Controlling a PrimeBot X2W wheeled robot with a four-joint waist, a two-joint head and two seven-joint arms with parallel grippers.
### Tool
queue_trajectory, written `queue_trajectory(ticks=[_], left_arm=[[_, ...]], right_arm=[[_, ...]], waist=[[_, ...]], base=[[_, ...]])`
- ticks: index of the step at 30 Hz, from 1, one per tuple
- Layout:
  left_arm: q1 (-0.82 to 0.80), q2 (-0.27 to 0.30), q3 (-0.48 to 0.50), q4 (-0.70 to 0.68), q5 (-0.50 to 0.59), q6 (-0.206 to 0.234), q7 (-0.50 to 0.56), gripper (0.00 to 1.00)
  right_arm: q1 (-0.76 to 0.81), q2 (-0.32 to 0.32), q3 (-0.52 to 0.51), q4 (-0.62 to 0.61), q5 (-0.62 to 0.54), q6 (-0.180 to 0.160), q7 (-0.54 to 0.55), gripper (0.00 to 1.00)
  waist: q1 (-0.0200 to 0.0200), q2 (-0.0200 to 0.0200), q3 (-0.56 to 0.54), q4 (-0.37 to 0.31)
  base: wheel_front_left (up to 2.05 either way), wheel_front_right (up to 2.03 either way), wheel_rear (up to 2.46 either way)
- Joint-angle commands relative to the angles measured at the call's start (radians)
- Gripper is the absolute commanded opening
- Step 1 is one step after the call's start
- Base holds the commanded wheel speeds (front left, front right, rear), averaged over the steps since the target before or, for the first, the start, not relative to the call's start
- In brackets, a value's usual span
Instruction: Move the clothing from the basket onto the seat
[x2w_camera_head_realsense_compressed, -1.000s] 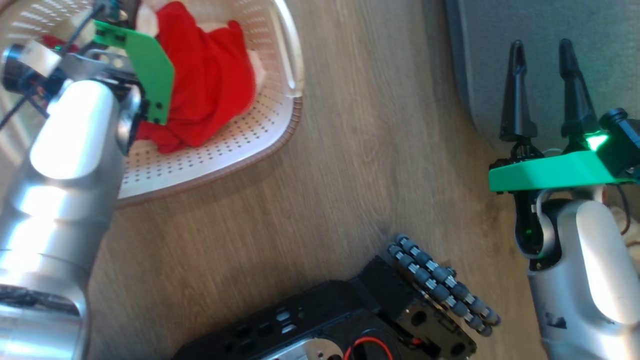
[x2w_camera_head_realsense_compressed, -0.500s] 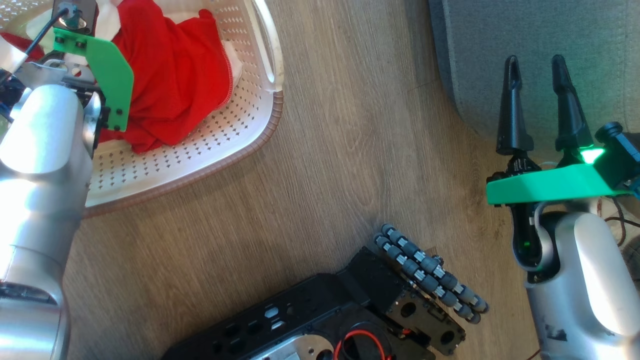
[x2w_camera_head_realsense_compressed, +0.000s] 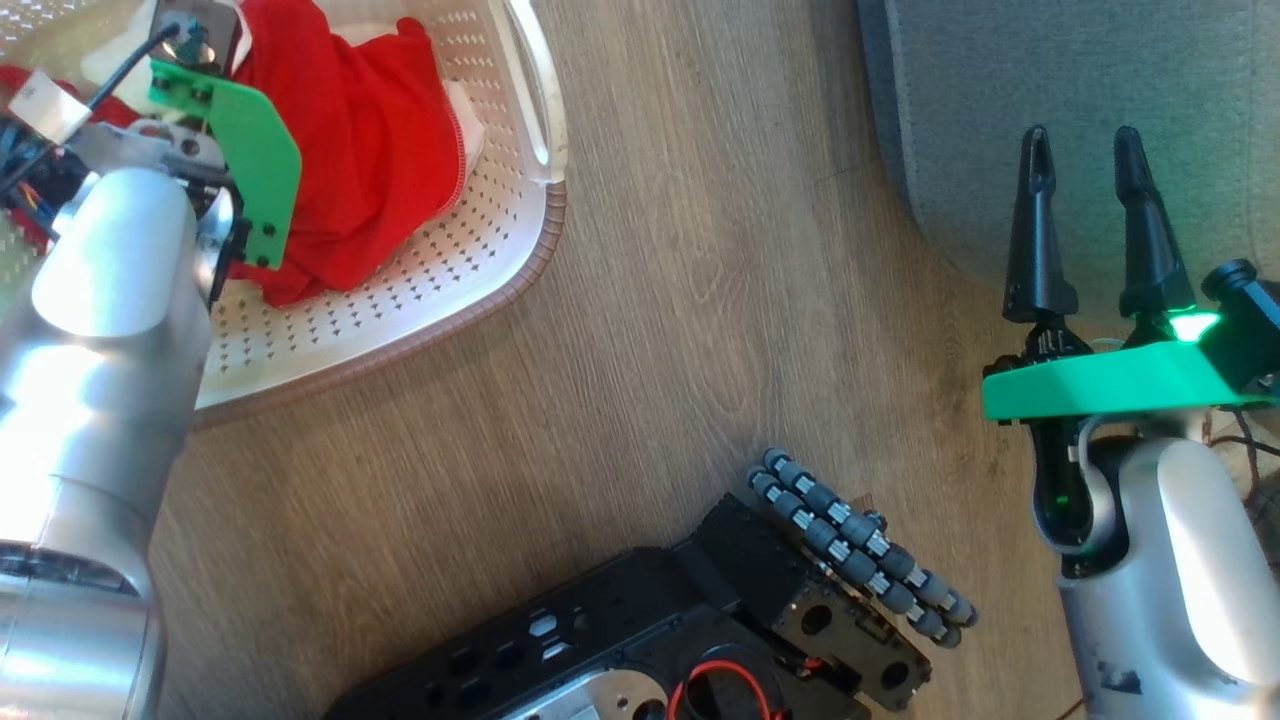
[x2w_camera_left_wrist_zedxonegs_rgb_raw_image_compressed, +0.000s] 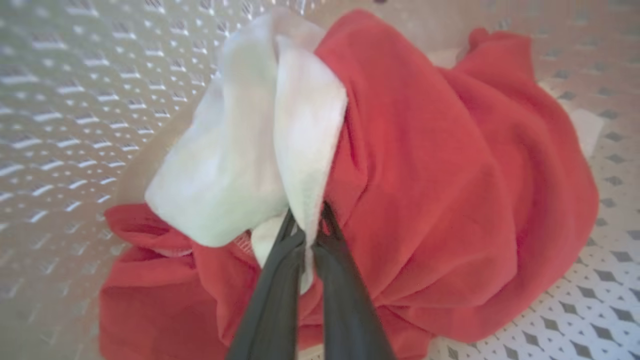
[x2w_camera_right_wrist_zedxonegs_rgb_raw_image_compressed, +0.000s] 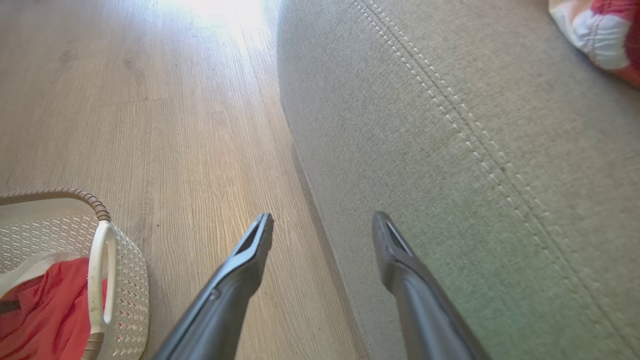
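The cream perforated basket (x2w_camera_head_realsense_compressed: 500, 260) stands on the floor at the upper left of the head view, holding the red clothing (x2w_camera_head_realsense_compressed: 370, 150). In the left wrist view my left gripper (x2w_camera_left_wrist_zedxonegs_rgb_raw_image_compressed: 307, 225) is shut on a white cuff of the clothing (x2w_camera_left_wrist_zedxonegs_rgb_raw_image_compressed: 425, 200), with the basket wall (x2w_camera_left_wrist_zedxonegs_rgb_raw_image_compressed: 75, 100) behind it. My right gripper (x2w_camera_head_realsense_compressed: 1080, 140) is open with nothing between its fingers, hovering at the rounded edge of the grey seat (x2w_camera_head_realsense_compressed: 1050, 60). The right wrist view shows that gripper (x2w_camera_right_wrist_zedxonegs_rgb_raw_image_compressed: 324, 220) over the seat's edge (x2w_camera_right_wrist_zedxonegs_rgb_raw_image_compressed: 475, 125), with the basket (x2w_camera_right_wrist_zedxonegs_rgb_raw_image_compressed: 125, 260) at lower left.
Wood floor (x2w_camera_head_realsense_compressed: 680, 300) lies between basket and seat. My black wheeled base (x2w_camera_head_realsense_compressed: 700, 630) sits at the bottom of the head view. A red and white piece of fabric (x2w_camera_right_wrist_zedxonegs_rgb_raw_image_compressed: 600, 30) lies far back on the seat.
The head camera shifted early on. Since half a second ago my left wrist has moved slightly right and down over the basket, and my right gripper has dropped a little in view.
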Motion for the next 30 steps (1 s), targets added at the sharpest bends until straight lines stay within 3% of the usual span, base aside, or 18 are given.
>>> queue_trajectory(ticks=[1, 7, 20, 25, 30], left_arm=[[-0.014, 0.011, 0.012, -0.018, -0.008, -0.002, -0.023, 0.0], [-0.009, -0.012, 0.022, -0.055, -0.034, -0.013, -0.121, 0.0], [0.196, -0.056, 0.09, -0.181, -0.163, -0.032, -0.321, 0.0], [0.321, -0.034, 0.121, -0.275, -0.21, -0.024, -0.35, 0.0], [0.458, 0.005, 0.165, -0.418, -0.252, 0.018, -0.359, 0.0]], right_arm=[[0.037, -0.008, 0.007, -0.019, 0.012, 0.007, -0.012, 1.0], [0.018, -0.008, -0.016, -0.005, -0.018, 0.007, -0.012, 1.0], [0.114, -0.008, -0.162, 0.036, -0.182, 0.007, -0.012, 1.0], [0.173, -0.008, -0.193, 0.042, -0.215, 0.007, -0.012, 1.0], [0.222, -0.008, -0.216, 0.042, -0.237, 0.007, -0.012, 1.0]], waist=[[-0.0001, 0.0, -0.008, -0.003], [-0.0001, 0.0, -0.087, 0.043], [-0.0001, 0.0, -0.487, 0.268], [-0.0001, 0.0, -0.612, 0.306], [-0.0001, 0.0, -0.704, 0.33]], base=[[0.0, 0.0, 0.0], [0.0, 0.0, 0.0], [0.0, 0.0, 0.0], [0.0, 0.0, 0.0], [0.0, 0.0, 0.0]])
